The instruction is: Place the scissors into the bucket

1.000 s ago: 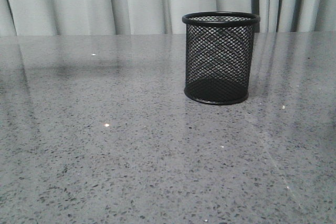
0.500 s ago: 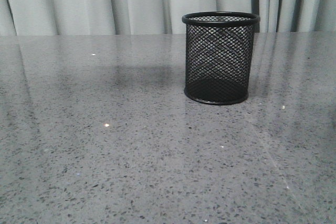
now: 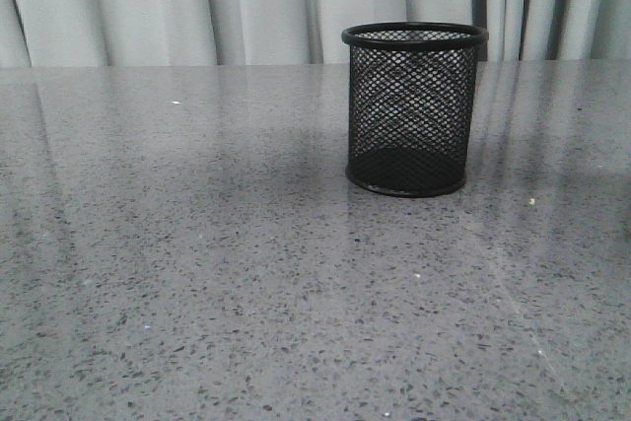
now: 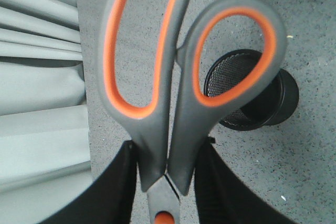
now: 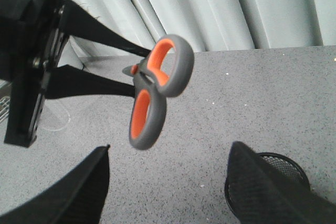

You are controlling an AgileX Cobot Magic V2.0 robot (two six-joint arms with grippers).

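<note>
In the left wrist view, nearest to the camera, the scissors [image 4: 173,93] are clamped between the 2 dark fingers [image 4: 123,182] of the left gripper [image 4: 164,182]. The hold is taken at the neck, just where the 2 handles meet near the pivot, and the orange-lined loops stick out free beyond the fingertips. Only a short part of the blades is seen, near the pivot.

The scissors are judged to be stiff and rather light. The plastic handles look smooth, so a slip or a turn in the grip can be expected if the clamp is loosened too early. The neck is a good place for holding, because it is narrow and close to the balance point.

Further below, the bucket [image 4: 252,90] is seen on the grey speckled table [image 4: 294,182], partly behind 1 loop, so the scissors are held in the air above it or just beside it. The bucket is upright and nothing is seen inside.

In the right wrist view the right gripper [image 5: 168,182] is spread wide and holds nothing.
</note>
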